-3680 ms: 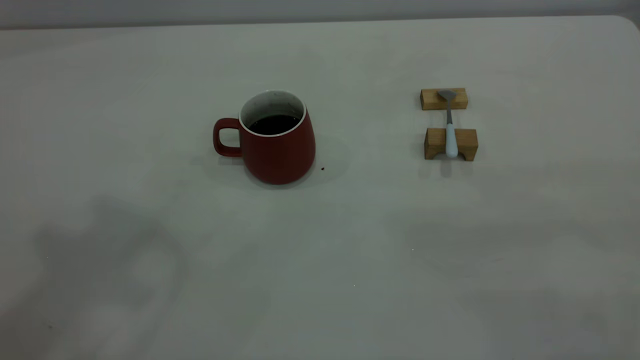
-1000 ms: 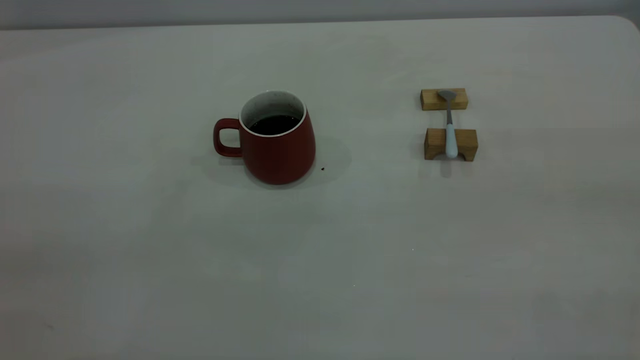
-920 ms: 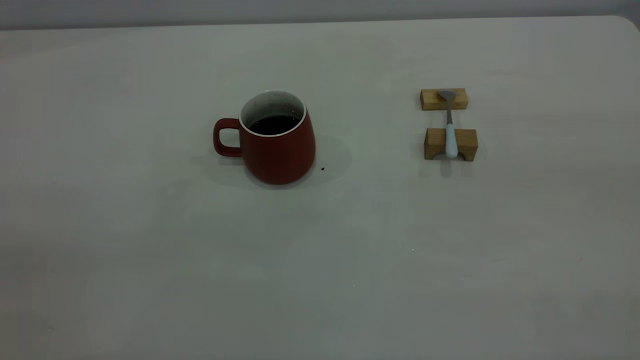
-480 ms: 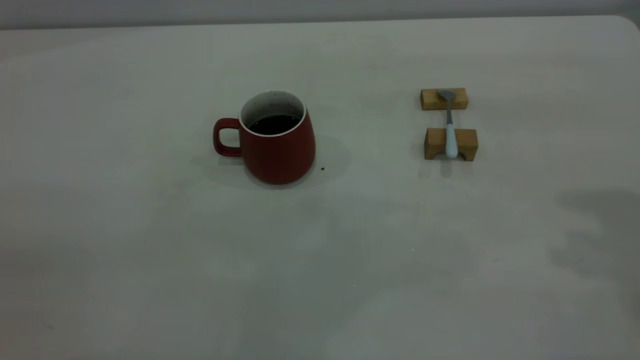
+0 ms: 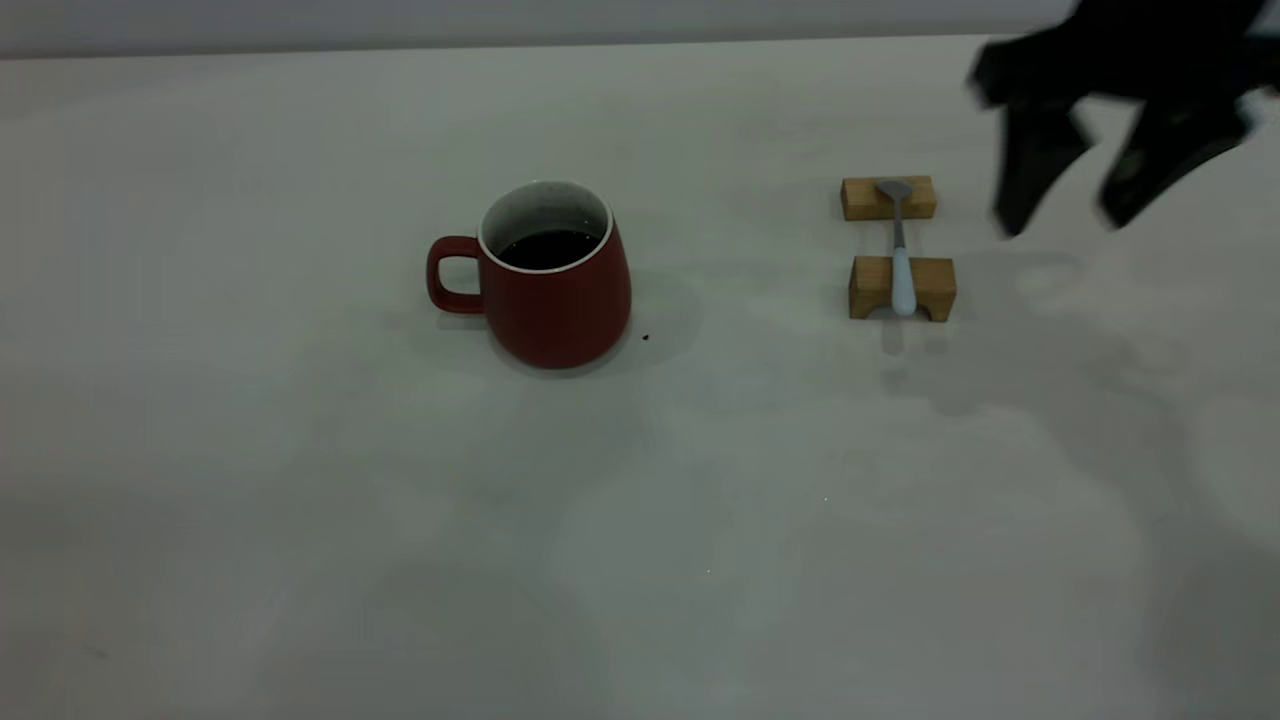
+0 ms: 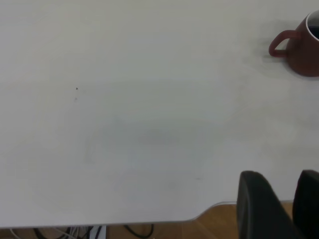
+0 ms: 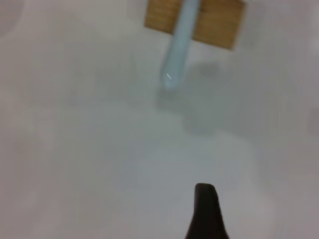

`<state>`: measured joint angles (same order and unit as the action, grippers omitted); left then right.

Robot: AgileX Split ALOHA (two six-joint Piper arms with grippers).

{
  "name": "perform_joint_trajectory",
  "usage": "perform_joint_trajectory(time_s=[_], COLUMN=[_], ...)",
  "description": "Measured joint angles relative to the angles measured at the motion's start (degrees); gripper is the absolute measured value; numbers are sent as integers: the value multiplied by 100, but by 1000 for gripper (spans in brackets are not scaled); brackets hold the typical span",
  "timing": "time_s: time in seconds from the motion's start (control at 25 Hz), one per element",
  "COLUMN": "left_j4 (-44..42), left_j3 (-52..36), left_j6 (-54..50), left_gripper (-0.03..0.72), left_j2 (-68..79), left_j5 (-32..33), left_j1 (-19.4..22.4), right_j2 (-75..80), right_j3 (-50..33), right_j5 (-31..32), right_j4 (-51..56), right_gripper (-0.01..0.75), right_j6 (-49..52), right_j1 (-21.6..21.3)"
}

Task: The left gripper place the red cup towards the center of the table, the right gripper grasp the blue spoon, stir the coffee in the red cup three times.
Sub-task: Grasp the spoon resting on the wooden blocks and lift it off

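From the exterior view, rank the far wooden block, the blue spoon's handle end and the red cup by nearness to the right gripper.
Right gripper is open, at the table's far right.
1. Far wooden block, just left of the gripper, under the spoon's bowl.
2. Blue spoon handle end, on the near block.
3. Red cup, at centre, plainly farthest.

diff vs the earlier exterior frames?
The right gripper has come into view at the upper right, open, in the air to the right of the blue spoon, holding nothing. The red cup, the spoon and the wooden blocks have not moved. The left gripper is back by the table's edge.
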<state>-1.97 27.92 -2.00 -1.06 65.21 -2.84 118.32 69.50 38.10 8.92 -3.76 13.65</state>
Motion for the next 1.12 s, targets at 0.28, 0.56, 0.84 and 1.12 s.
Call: perform_joint_trajectory(time_s=[0.28, 0.56, 0.84, 1.12], left_j4=[0, 0, 0, 0], left_j3=[0, 0, 0, 0], left_j6=[0, 0, 0, 0], left_gripper=[246, 246, 246, 246], left_j2=[0, 0, 0, 0], left_j5=[0, 0, 0, -5], left_j1=[0, 0, 0, 0], right_j2=[1154, 1682, 1917, 2037], right_j3=[1045, 1560, 1679, 1703], right_j5=[120, 145, 9, -40], right_j4=[24, 19, -2, -178], right_gripper=[609, 602, 595, 579], right_j6=[9, 80, 178, 501], right_j1=[291, 413, 413, 413])
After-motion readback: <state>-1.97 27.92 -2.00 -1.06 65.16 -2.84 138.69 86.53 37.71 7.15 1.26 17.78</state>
